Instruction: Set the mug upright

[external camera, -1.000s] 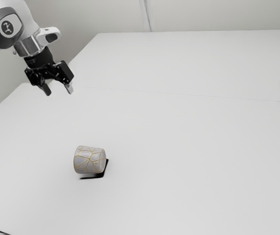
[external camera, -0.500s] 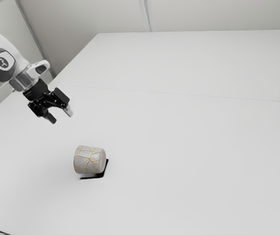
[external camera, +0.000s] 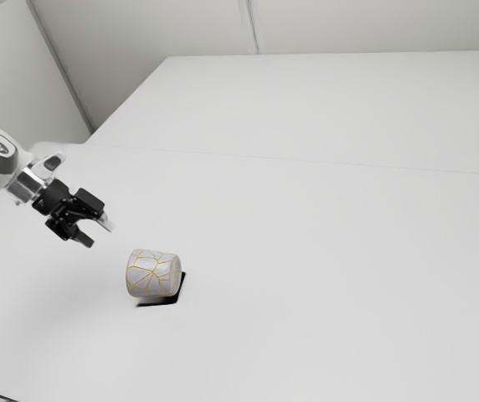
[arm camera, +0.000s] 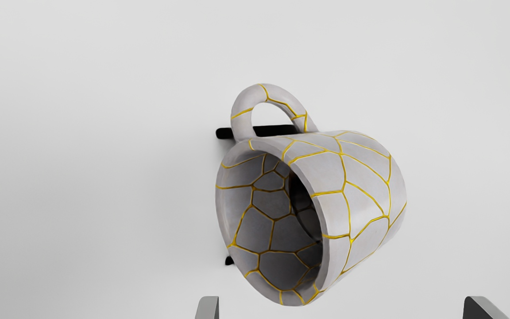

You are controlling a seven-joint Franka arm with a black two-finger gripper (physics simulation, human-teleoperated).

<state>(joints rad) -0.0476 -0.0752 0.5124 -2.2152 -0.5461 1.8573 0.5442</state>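
Gold-veined, the mug (external camera: 153,274) lies sideways just beyond our open end effector (external camera: 100,235) and may roll if we nudge its curved wall (arm camera: 361,199).

The white table (external camera: 323,268) bears a mug (external camera: 151,273) lying on its side.

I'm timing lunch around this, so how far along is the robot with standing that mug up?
Nothing of the righting looks done: the mug lies on its side on the table. In hand, apparently, is the approach: the pincer hangs open and empty near it. Left are gripping the mug, turning its open mouth upward, setting it down and letting go.
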